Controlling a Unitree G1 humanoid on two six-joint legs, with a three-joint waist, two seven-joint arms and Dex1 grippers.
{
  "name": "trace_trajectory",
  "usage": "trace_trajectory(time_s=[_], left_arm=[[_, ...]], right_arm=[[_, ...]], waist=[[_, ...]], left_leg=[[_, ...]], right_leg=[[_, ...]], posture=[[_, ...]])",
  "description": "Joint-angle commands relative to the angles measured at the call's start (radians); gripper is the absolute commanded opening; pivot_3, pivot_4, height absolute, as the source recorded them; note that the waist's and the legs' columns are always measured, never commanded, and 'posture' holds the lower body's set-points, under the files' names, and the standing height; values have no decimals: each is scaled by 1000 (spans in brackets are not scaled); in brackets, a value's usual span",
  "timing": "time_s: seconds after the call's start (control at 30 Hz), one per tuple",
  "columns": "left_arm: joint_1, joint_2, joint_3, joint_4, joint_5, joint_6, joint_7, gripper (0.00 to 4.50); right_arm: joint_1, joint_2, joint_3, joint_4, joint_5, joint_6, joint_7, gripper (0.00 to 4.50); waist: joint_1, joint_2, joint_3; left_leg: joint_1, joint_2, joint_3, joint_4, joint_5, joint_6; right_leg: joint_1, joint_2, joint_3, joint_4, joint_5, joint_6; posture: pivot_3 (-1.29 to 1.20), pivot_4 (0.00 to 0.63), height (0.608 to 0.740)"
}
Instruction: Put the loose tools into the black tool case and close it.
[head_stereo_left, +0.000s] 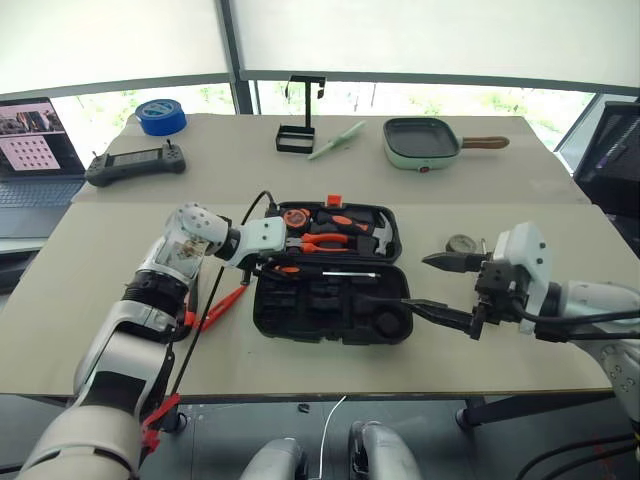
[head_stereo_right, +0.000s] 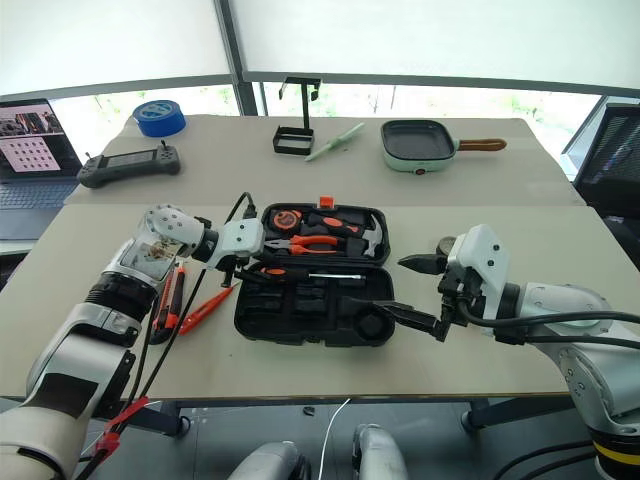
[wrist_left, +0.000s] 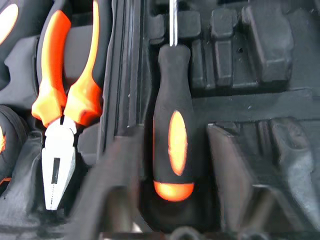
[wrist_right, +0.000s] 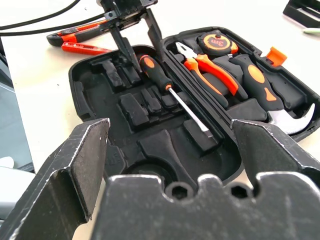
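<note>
The black tool case (head_stereo_left: 300, 335) lies open at the table's middle. An orange-and-black screwdriver (wrist_left: 172, 125) rests in a recess of its near half, next to the hinge. My left gripper (head_stereo_left: 272, 268) hangs over that handle, open, with a finger on each side and a gap showing. Left of the case, on the table, lie the utility knife (head_stereo_right: 170, 298) and the slim orange tester screwdriver (head_stereo_right: 207, 308). A small dark grey tape roll (head_stereo_left: 462, 243) sits right of the case. My right gripper (head_stereo_left: 420, 282) stands wide open and empty at the case's right end.
Pliers (wrist_right: 210, 65), a hammer (head_stereo_left: 378, 232) and a tape measure (wrist_right: 216, 42) fill the case's far half. At the back stand a blue tape roll (head_stereo_left: 160, 116), a black wire stand (head_stereo_left: 297, 130), a green pan (head_stereo_left: 422, 140), a controller (head_stereo_left: 135, 162) and a laptop (head_stereo_left: 30, 150).
</note>
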Motion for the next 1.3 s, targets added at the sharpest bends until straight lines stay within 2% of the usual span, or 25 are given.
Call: trace_trajectory(time_s=[0.03, 0.1, 0.2, 0.37, 0.53, 0.83, 1.03, 1.2, 1.3], left_arm=[[-44, -6, 45, -77, -57, 65, -10, 3953], [-46, -11, 56, -116, -80, 94, -14, 4443], [-39, -22, 49, -175, -110, 134, -39, 3862], [-42, -57, 9, -109, -56, 79, 9, 1857], [-48, -100, -10, -18, -18, 23, 60, 58], [4, -103, -78, -12, 53, -51, 67, 58], [7, -111, -109, 68, 116, -130, 141, 58], [-30, -131, -26, 54, 18, -55, 124, 58], [-51, -135, 51, -33, -101, 88, 63, 58]], right_arm=[[7, -5, -42, -39, 29, 8, -6, 4500], [12, -7, -44, -44, 35, 7, -8, 4500], [13, -10, -43, -44, 39, 6, -10, 4500], [8, -11, -39, -40, 33, 1, -9, 4500], [4, -11, -36, -38, 30, 1, -10, 4500], [22, 0, -36, -42, 30, 1, -22, 4500], [17, 6, -25, -29, 23, -4, -27, 4500], [32, 14, -42, -6, 3, -9, -55, 4500], [75, 14, -84, -4, -8, -4, -81, 4500]], waist=[[1, 0, 0], [2, 0, 0], [2, 0, 0], [2, 0, 0], [3, 0, 0], [13, 0, 0], [14, 0, 0], [17, 0, 0], [17, 0, 0]], left_leg=[[0, 0, 0, 0, 0, 0], [0, 0, 0, 0, 0, 0], [0, 0, 0, 0, 0, 0], [0, 0, 0, 0, 0, 0], [0, 0, 0, 0, 0, 0], [1, 0, 0, 0, 0, 0], [4, 0, 0, 0, 0, 0], [6, 0, 0, 0, 0, 1], [5, 0, 0, 0, 0, 1]], right_leg=[[0, 0, 0, 0, 0, 0], [0, 0, 0, 0, 0, 0], [0, 0, 0, 0, 0, 0], [0, 0, 0, 0, 0, 0], [1, 0, 0, 0, 0, 0], [1, 0, 0, 0, 0, 0], [5, 0, 1, 0, 0, 0], [7, 0, 1, 0, 0, 0], [6, 0, 1, 0, 0, 0]], posture=[[0, 150, 740], [0, 150, 740], [0, 150, 740], [0, 150, 740], [0, 150, 740], [0, 150, 740], [0, 150, 740], [0, 150, 740], [0, 150, 740]])
